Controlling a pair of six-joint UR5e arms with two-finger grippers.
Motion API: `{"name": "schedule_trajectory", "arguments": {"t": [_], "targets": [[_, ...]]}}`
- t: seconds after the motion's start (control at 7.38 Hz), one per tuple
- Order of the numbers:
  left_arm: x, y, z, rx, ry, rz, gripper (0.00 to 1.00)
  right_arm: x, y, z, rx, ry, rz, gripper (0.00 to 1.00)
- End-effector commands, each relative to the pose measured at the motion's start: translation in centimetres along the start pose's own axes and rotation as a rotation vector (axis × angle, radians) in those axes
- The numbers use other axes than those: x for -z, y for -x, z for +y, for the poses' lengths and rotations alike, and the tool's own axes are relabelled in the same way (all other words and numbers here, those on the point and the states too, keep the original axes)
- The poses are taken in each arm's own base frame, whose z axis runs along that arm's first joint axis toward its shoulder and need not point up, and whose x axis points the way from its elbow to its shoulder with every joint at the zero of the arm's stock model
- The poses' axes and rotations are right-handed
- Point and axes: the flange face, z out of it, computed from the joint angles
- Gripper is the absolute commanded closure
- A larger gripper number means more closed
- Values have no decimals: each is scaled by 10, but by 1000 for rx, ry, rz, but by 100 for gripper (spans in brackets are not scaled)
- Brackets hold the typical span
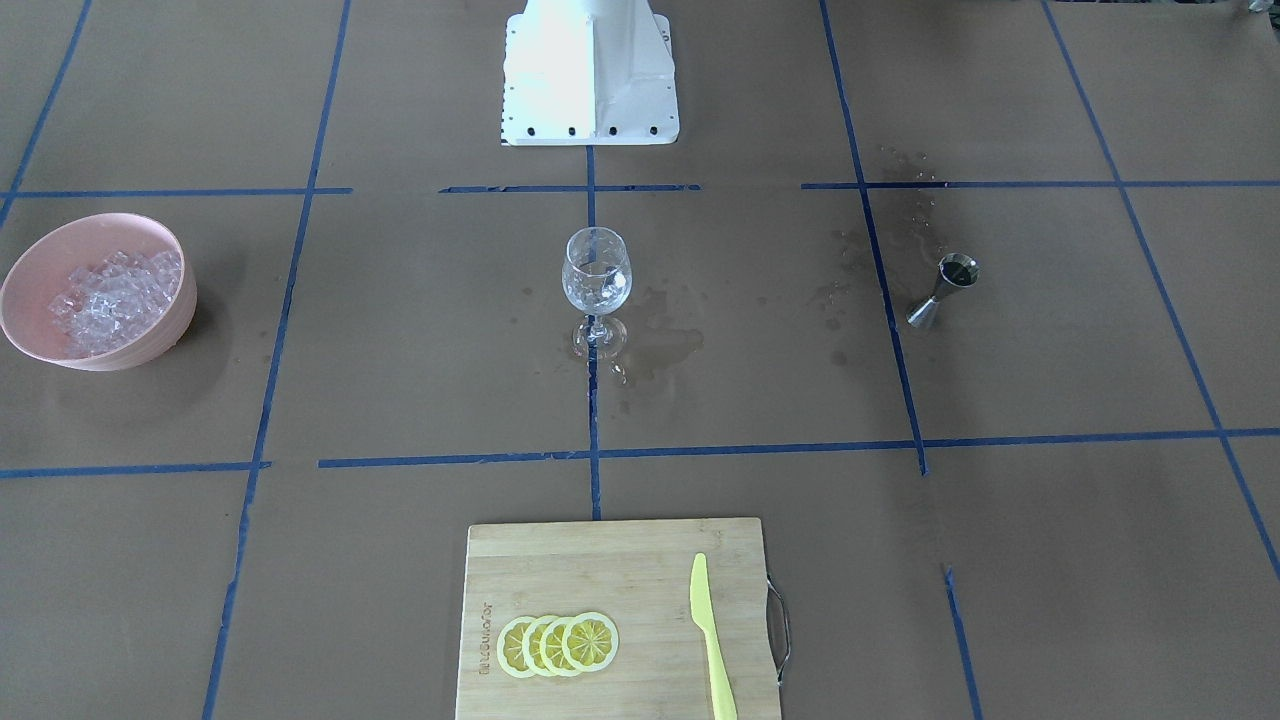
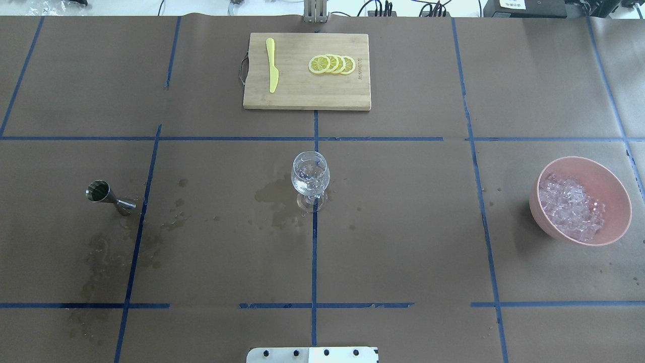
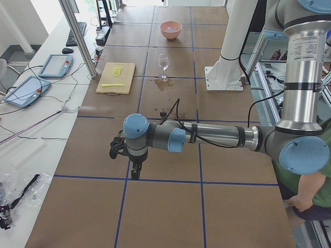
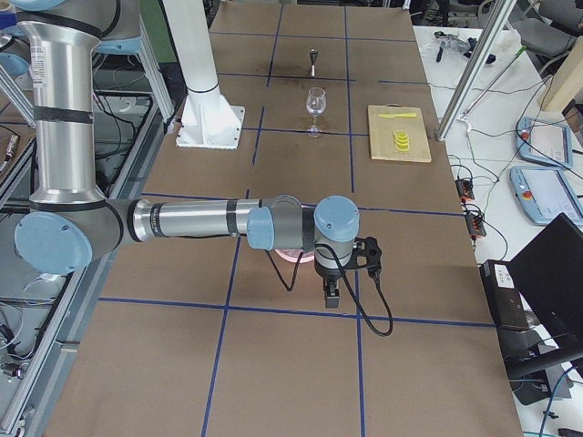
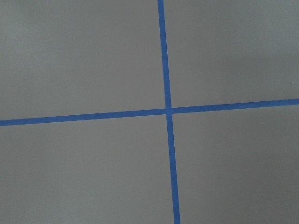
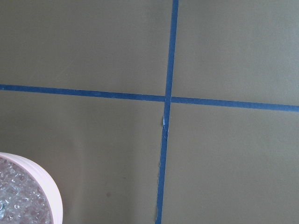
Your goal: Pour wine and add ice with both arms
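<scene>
Nearest, seen from the table's (image 3: 165,217) left end, the left arm (image 3: 217,135) reaches out low, its left tool (image 3: 135,173) pointing down over a blue tape crossing (image 5: 168,111). How far its jaws stand apart cannot be told. Beyond, a steel jigger (image 2: 98,191) stands upright among wet stains (image 2: 272,199). Then comes a stemmed glass (image 2: 310,174) holding something clear; whether that is the wine I cannot tell. Farthest, the ice (image 2: 569,209) lies heaped in a pink bowl (image 2: 617,201), with the right tool (image 4: 332,296) near it, its opening equally unreadable.
</scene>
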Motion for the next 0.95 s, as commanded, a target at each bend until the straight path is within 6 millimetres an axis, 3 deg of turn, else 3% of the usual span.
{"name": "schedule_trajectory", "arguments": {"t": [0.0, 0.14, 0.27, 0.54, 0.68, 0.81], "targets": [[5, -5, -1, -12, -11, 1, 0, 1, 1, -1, 6, -1, 8, 0], [18, -17, -8, -36, -39, 1, 0, 1, 1, -2, 1, -3, 1, 0], [43, -40, -12, -80, -89, 2, 0, 2, 2, -2, 1, -4, -1, 0], [109, -100, -8, -154, -215, 10, 0, 13, 19, -20, 37, -26, 7, 0], [129, -124, -4, -146, -255, 26, 0, 7, 21, -21, 29, -16, 4, 0], [141, -165, 2, -121, -277, 60, 0, 4, 23, -21, 37, -11, 1, 0]]}}
